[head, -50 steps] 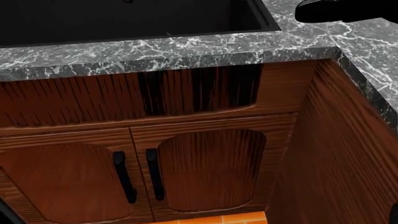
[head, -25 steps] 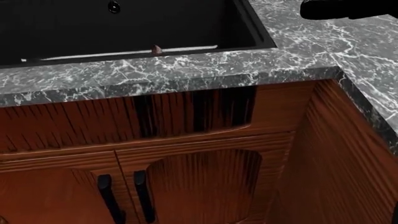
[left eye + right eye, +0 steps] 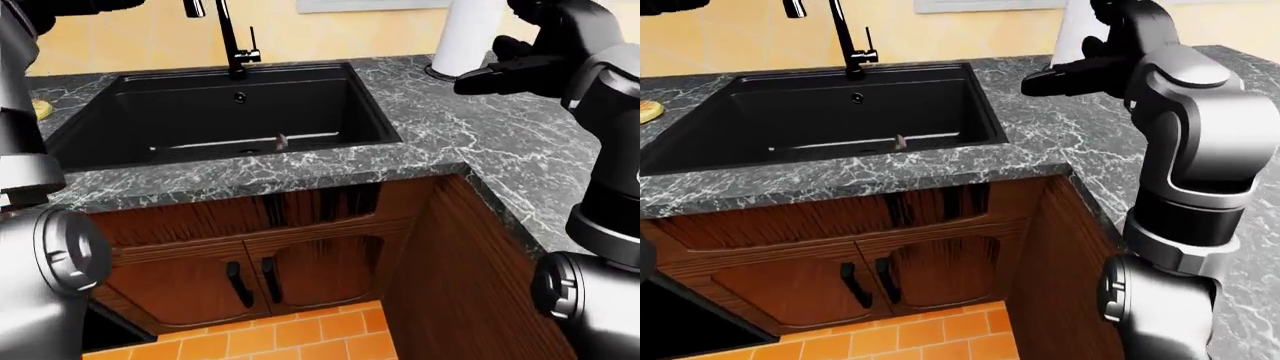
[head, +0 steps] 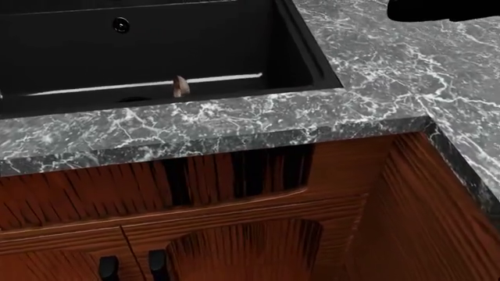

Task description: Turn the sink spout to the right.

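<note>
Left-eye view shows a black sink set in a dark marbled counter, with the tall black faucet standing at the sink's top edge, just above the middle of the basin. Its spout bends over toward the view's left at the very top, partly cut off by the picture edge. A small brown object sits near the lower wall of the basin. The right hand hangs over the counter to the right of the sink, well apart from the faucet, its dark fingers stretched out flat and holding nothing. A white cylinder stands on the counter just beside that hand. The left arm rises along the view's left side, but its hand is out of sight. Below the counter are wooden cabinet doors with black handles, over an orange tiled floor.
</note>
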Tool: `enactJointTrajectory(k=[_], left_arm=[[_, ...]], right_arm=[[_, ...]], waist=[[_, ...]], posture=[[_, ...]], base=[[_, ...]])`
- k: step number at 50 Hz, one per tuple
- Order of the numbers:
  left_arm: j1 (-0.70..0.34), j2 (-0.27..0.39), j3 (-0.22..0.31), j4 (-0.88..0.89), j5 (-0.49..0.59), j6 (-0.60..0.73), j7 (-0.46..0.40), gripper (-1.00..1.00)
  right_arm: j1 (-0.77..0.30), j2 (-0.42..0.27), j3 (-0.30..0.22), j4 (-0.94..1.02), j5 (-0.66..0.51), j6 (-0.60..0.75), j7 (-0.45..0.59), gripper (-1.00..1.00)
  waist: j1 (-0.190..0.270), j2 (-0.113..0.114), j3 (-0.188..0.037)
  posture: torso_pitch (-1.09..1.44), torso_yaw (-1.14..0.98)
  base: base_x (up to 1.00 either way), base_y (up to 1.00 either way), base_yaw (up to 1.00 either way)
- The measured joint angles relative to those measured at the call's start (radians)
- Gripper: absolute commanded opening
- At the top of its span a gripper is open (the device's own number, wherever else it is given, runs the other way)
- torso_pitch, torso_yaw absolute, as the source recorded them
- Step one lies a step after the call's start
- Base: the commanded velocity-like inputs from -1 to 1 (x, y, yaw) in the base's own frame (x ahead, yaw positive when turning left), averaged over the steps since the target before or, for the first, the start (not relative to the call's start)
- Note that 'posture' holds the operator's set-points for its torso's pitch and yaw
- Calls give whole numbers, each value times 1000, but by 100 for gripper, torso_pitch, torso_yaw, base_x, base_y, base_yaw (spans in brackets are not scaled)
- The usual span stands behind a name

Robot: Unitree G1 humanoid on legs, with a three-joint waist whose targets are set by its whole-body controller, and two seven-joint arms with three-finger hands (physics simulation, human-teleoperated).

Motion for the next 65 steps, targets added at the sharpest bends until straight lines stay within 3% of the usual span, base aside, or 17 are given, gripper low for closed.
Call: enactJointTrajectory(k=[3, 6, 12, 17, 20, 21, 24, 29, 34, 40, 48, 49, 51, 53, 57, 62, 65], left_arm=[[-28, 37, 8, 22, 9, -18, -2, 100], [-39, 53, 15, 21, 15, -37, 1, 100], [-23, 62, 24, 38, 18, -28, 11, 100], [-28, 70, 18, 36, 10, -34, 4, 100], [-35, 84, 21, 45, 11, -35, 2, 100], [-31, 82, 23, 40, 11, -38, 2, 100], [-20, 69, 13, 53, 4, -40, -2, 100], [-25, 81, 12, 59, 2, -37, -7, 100], [-24, 91, 19, 32, 5, -48, -7, 100], [-20, 111, 27, 56, 12, -25, -2, 100], [-28, 120, 27, 48, 12, -48, -9, 100], [-26, 117, 26, 45, 12, -49, -10, 100], [-11, 106, 19, 46, 10, -45, -15, 100], [-5, 100, 13, 52, 6, -34, -19, 100], [-10, 105, 17, 37, 4, -21, -20, 100], [-26, 113, 21, 20, 5, -30, -17, 100], [-10, 120, 29, 23, 8, -34, -14, 100]], right_arm=[[3, 1, -6, -15, 4, -13, 2, 100], [-4, -3, -5, -14, 5, -13, 2, 100], [14, 9, 13, -15, 24, 4, 12, 100], [1, 5, 3, -32, 20, -9, 5, 100], [-5, 2, 3, -36, 22, -10, 4, 100], [-4, -1, 1, -33, 21, -12, 3, 100], [13, 0, -6, -13, 10, -8, -4, 100], [11, 1, -5, -16, 8, -2, -2, 100], [5, -1, -4, -25, 11, -11, 0, 100], [11, 8, 21, -15, 23, 9, 13, 100], [-13, 0, 10, -26, 10, -11, 13, 100], [-13, -4, 8, -25, 10, -10, 14, 100], [-3, -5, -1, -19, 3, -5, 11, 100], [4, -3, -1, -7, -4, 8, 8, 100], [-8, -4, 2, -26, -3, 16, 10, 100], [-14, -6, -3, -36, -1, 5, 12, 100], [0, 9, 11, -31, 4, 4, 15, 100]], waist=[[-1, 33, 2], [-5, 91, -10], [8, 68, -5], [9, 11, -3], [18, -40, -9], [16, -40, -12], [1, -25, 3], [3, 11, -1], [-8, 92, -9], [4, 69, -4], [16, -37, -10], [14, -40, -12], [3, -25, 3], [-1, -23, 3], [4, 8, 3], [-7, 86, -8], [6, 77, -1]], posture=[[0, 0], [0, 0], [0, 0], [0, 0], [0, 0], [0, 0], [0, 0], [0, 0], [0, 0], [0, 0], [0, 0], [0, 0], [0, 0], [0, 0], [0, 0], [0, 0], [0, 0]], base=[[17, 0, 0], [18, 0, 0], [17, 0, 0], [17, 0, 0], [17, 0, 0], [16, 0, 0], [17, 0, 0], [17, 0, 0], [17, 0, 0], [17, 0, 0], [17, 0, 0], [17, 0, 0], [17, 0, 0], [18, 0, 0], [18, 0, 0], [17, 0, 0], [17, 0, 0]])
